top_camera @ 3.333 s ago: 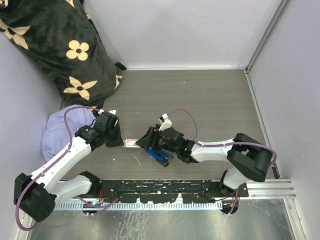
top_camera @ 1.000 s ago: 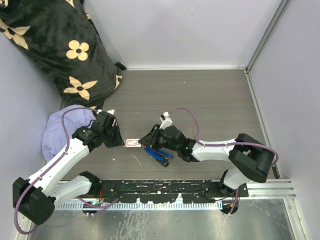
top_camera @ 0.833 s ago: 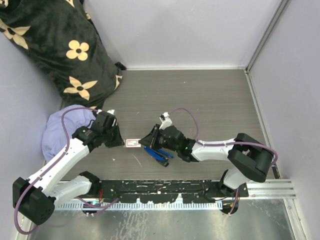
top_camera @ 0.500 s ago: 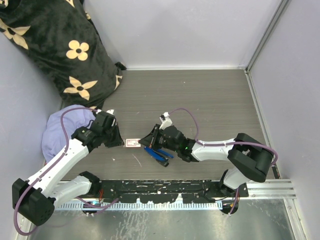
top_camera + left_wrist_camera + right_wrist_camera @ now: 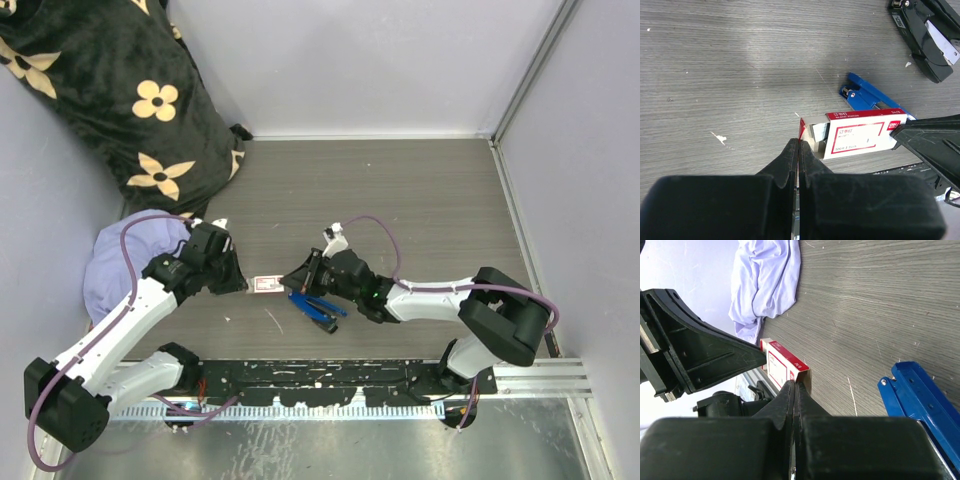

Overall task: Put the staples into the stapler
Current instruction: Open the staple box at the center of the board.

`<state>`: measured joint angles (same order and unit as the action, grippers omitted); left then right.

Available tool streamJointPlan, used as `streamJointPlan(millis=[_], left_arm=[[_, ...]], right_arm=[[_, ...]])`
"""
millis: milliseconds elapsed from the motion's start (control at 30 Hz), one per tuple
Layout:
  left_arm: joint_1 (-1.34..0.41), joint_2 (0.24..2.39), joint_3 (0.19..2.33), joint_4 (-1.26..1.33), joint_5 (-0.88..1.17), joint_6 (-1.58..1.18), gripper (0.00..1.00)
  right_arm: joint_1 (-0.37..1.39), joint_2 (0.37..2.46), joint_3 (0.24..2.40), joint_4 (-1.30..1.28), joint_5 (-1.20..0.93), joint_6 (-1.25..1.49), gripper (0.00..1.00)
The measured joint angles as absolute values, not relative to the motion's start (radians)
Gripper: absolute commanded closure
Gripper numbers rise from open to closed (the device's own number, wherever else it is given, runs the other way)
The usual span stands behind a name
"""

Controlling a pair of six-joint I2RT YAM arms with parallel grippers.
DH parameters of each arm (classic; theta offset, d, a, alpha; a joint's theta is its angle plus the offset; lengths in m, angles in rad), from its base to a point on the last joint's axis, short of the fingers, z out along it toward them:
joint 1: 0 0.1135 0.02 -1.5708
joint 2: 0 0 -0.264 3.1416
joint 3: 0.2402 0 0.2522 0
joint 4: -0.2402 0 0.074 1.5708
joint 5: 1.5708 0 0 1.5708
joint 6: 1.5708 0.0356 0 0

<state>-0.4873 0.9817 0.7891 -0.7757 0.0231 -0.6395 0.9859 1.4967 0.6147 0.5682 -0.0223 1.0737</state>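
My left tool (image 5: 798, 150) is clenched on the end flap of the staple box (image 5: 860, 135), and my right tool (image 5: 794, 390) is clenched on its other end. The box sits between them over the tabletop (image 5: 420, 200), just beside the blue stapler (image 5: 865, 95). The black stapler (image 5: 930, 37) lies farther off. The flap end stands open and I can see inside the sleeve, so I judge the opening is under way. No staple strip is out yet. Left to do: draw out a strip, open a stapler's magazine, seat the strip and close it. I cannot tell whether either stapler is open.
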Motion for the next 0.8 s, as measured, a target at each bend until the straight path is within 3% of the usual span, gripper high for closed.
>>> streamJointPlan(millis=[800], left_arm=[[-0.469, 1.013, 0.789, -0.761, 0.010, -0.634, 1.00]], right_arm=[[0.954, 1.500, 0.610, 0.567, -0.051, 1.069, 1.00]])
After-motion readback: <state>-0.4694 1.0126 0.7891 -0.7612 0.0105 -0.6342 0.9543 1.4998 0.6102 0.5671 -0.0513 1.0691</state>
